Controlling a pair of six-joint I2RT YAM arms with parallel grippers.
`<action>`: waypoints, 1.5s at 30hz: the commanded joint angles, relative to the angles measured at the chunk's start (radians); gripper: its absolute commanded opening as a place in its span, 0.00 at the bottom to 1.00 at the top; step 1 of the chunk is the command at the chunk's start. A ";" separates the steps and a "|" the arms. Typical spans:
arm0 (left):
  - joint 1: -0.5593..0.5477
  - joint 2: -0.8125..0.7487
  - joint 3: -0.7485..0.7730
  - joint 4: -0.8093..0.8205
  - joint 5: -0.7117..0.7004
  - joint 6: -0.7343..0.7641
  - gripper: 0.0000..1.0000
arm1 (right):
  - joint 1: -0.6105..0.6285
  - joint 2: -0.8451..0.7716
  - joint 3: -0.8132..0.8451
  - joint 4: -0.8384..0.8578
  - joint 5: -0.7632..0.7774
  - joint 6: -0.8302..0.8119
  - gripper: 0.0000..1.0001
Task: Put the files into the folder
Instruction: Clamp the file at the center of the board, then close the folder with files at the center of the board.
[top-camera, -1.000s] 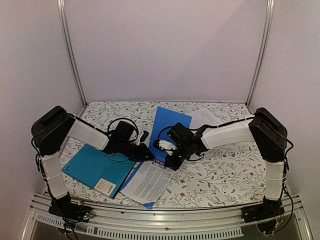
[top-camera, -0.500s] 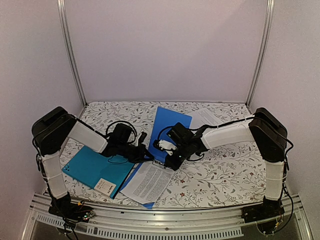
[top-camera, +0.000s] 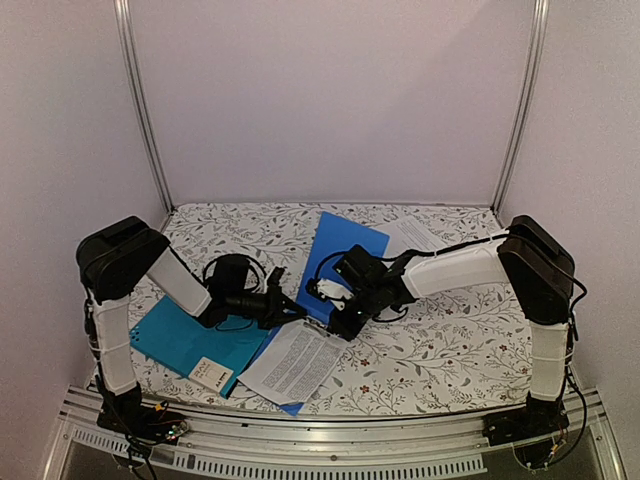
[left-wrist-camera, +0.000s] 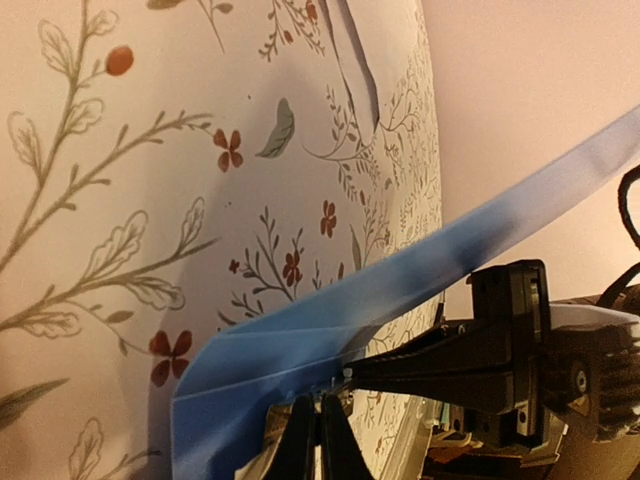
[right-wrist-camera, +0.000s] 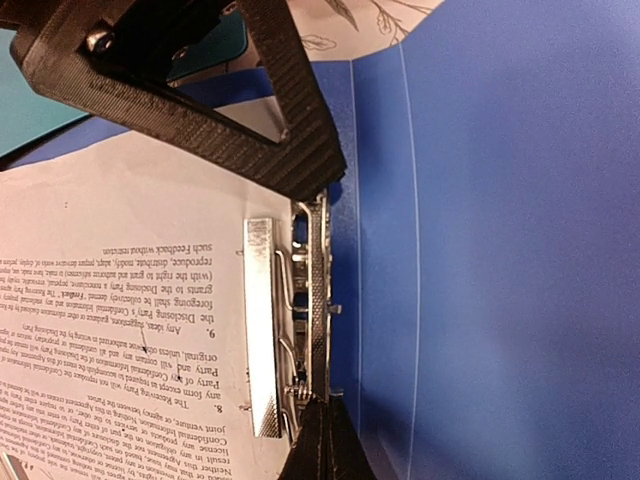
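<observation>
Printed sheet (top-camera: 295, 362): lies flat on the near leaf of the open blue folder (top-camera: 350, 245), at the middle of the desk (top-camera: 450, 340) towards its near edge.
Second sheet (top-camera: 415, 237): flat on the desk at the far right, well apart from both tools.
Metal clip (right-wrist-camera: 268, 330): its bar lies across the printed sheet's edge, with its long axis along the blue folder's spine.
Teal folder (top-camera: 180, 335): closed, on the near left under the left arm, white label (top-camera: 211, 372) at its near corner.
Right tool (top-camera: 338, 322): fingers pressed together, tip at the end of the clip, holding nothing that can be seen.
Left tool (top-camera: 296, 309): fingers pressed together at the lower edge of the raised blue cover; whether they nip it I cannot tell.
Key relation: the printed sheet lies just on the near-left side of both tools, and the teal folder lies further left, so the left arm is nearer to it.
Likely step: fastening the sheet into the folder with the clip, as a guess.
Right wrist view only: the bar on the paper.
Left wrist view only: the blue cover tilted up off the desk.
Top view only: the teal folder's label and the second sheet.
</observation>
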 joint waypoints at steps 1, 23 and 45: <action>0.012 0.053 -0.014 0.122 0.033 -0.059 0.00 | 0.029 0.135 -0.086 -0.249 0.028 0.004 0.00; 0.021 -0.230 0.120 -0.594 -0.226 0.480 0.41 | -0.006 0.074 -0.085 -0.285 0.033 -0.035 0.00; 0.027 -0.135 0.423 -0.763 -0.230 0.743 1.00 | -0.076 -0.183 0.005 -0.377 0.114 -0.066 0.73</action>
